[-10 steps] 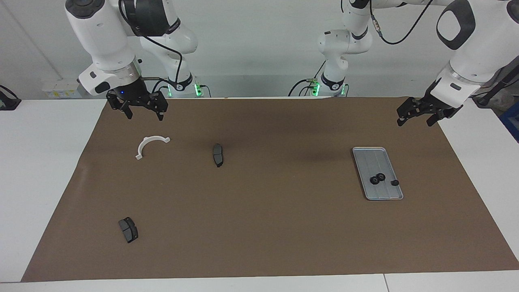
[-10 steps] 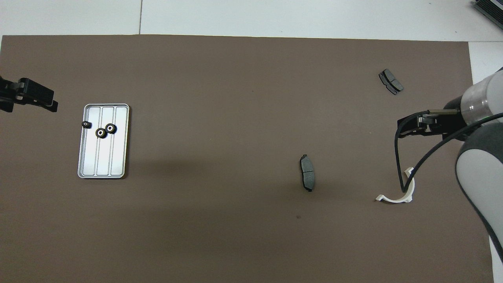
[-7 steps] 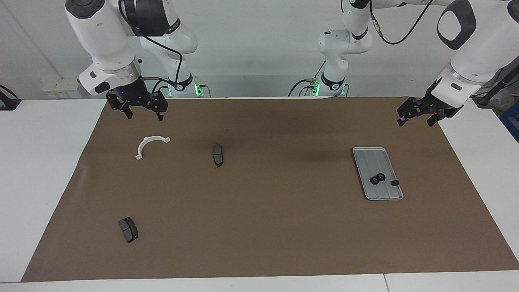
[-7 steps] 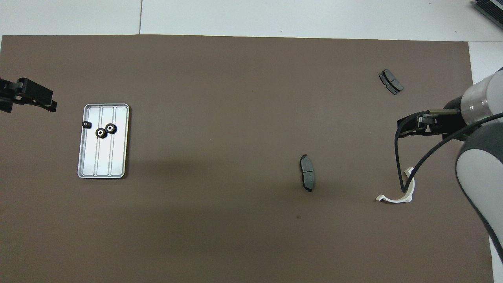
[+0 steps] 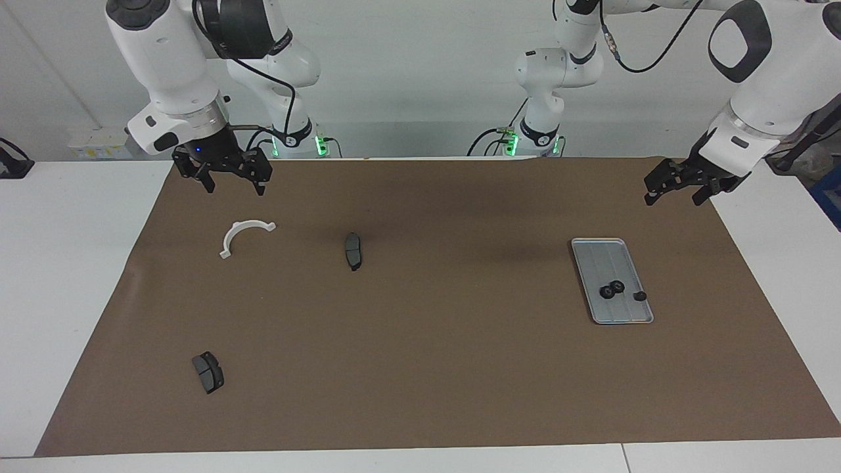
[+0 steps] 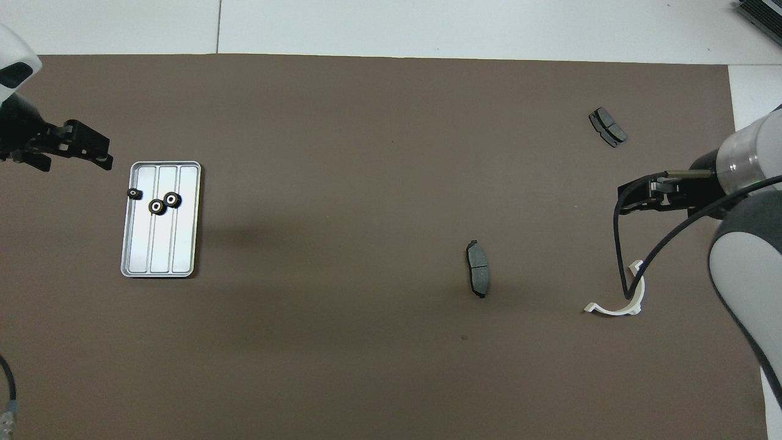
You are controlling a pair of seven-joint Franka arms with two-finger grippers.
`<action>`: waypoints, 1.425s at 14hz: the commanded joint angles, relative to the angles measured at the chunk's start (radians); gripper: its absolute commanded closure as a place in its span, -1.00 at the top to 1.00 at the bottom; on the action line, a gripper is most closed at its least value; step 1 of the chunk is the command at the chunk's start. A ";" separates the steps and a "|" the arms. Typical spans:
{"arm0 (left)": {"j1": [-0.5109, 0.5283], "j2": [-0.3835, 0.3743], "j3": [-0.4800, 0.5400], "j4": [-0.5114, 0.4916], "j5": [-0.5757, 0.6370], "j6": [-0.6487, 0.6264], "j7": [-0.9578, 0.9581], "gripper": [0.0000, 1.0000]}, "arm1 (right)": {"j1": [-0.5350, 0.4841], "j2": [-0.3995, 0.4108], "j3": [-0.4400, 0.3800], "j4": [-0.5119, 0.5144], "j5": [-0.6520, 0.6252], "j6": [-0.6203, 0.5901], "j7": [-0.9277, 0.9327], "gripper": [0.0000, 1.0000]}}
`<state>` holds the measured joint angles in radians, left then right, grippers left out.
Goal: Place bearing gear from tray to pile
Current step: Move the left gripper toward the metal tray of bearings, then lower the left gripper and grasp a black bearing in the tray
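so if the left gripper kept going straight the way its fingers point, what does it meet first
Likely the bare brown mat, short of the ridged silver-grey metal tray. The open left gripper hangs tilted down toward the tray's end farther from the robots; depth is hard to judge.

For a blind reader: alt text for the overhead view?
Three black gears sit on a silver tray near the open left gripper. Two brake pads, a white bracket and the open right gripper are toward the other end.
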<state>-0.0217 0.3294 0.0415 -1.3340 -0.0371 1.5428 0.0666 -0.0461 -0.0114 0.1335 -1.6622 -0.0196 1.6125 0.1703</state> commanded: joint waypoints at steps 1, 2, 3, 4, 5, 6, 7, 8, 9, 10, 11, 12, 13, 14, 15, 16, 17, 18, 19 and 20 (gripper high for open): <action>-0.003 0.068 -0.002 -0.066 0.011 0.156 0.007 1.00 | -0.015 -0.015 0.009 -0.013 0.017 0.001 0.006 1.00; -0.007 0.091 -0.002 -0.100 0.011 0.224 0.018 1.00 | -0.015 -0.015 0.009 -0.013 0.017 0.001 0.006 1.00; -0.007 0.114 -0.003 -0.125 0.011 0.282 0.047 1.00 | -0.015 -0.015 0.009 -0.013 0.017 0.001 0.006 1.00; -0.007 0.135 -0.005 -0.141 0.011 0.321 0.095 1.00 | -0.015 -0.015 0.009 -0.013 0.017 0.001 0.008 1.00; -0.007 0.155 -0.005 -0.149 0.011 0.336 0.157 1.00 | -0.015 -0.015 0.009 -0.013 0.017 0.001 0.006 1.00; -0.006 0.174 -0.003 -0.154 0.009 0.347 0.227 1.00 | -0.015 -0.015 0.009 -0.013 0.017 0.001 0.006 1.00; -0.001 0.183 -0.005 -0.155 0.009 0.350 0.304 1.00 | -0.015 -0.015 0.009 -0.013 0.017 0.001 0.006 1.00; 0.005 0.189 -0.005 -0.160 0.008 0.346 0.408 1.00 | -0.015 -0.015 0.009 -0.013 0.017 0.001 0.008 1.00; 0.009 0.191 -0.005 -0.180 0.008 0.344 0.509 0.87 | -0.015 -0.015 0.009 -0.013 0.017 0.001 0.006 1.00; 0.015 0.189 -0.003 -0.201 0.008 0.342 0.580 0.79 | -0.014 -0.015 0.009 -0.013 0.017 0.001 0.006 1.00; 0.017 0.191 -0.003 -0.221 0.008 0.342 0.623 0.74 | -0.012 -0.015 0.009 -0.013 0.017 0.001 0.006 1.00; 0.016 0.191 -0.003 -0.238 0.008 0.342 0.651 0.70 | -0.012 -0.015 0.009 -0.013 0.017 0.001 0.006 1.00; 0.014 0.191 -0.003 -0.244 0.008 0.342 0.680 0.66 | -0.009 -0.015 0.009 -0.013 0.017 0.001 0.006 1.00; 0.014 0.192 -0.003 -0.246 0.008 0.339 0.711 0.64 | -0.009 -0.015 0.009 -0.013 0.017 0.001 0.006 1.00; 0.011 0.192 -0.003 -0.252 0.008 0.336 0.722 0.60 | -0.008 -0.015 0.009 -0.013 0.017 0.001 0.006 1.00; 0.002 0.192 -0.003 -0.258 0.008 0.336 0.723 0.60 | -0.008 -0.015 0.009 -0.013 0.017 0.001 0.006 1.00; -0.001 0.192 -0.003 -0.260 0.008 0.335 0.723 0.59 | -0.009 -0.015 0.009 -0.013 0.017 0.001 0.006 1.00; -0.013 0.191 -0.002 -0.263 0.008 0.333 0.723 0.57 | -0.009 -0.015 0.009 -0.013 0.017 0.001 0.006 1.00; -0.021 0.189 -0.002 -0.272 0.008 0.333 0.723 0.54 | -0.009 -0.015 0.009 -0.013 0.017 0.000 0.006 1.00; -0.021 0.189 -0.002 -0.274 0.008 0.333 0.723 0.52 | -0.009 -0.015 0.009 -0.013 0.017 0.001 0.006 1.00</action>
<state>-0.0275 0.5360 0.0307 -1.5776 -0.0371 1.8709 0.7747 -0.0453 -0.0114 0.1354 -1.6622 -0.0196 1.6125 0.1703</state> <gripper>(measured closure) 0.216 0.000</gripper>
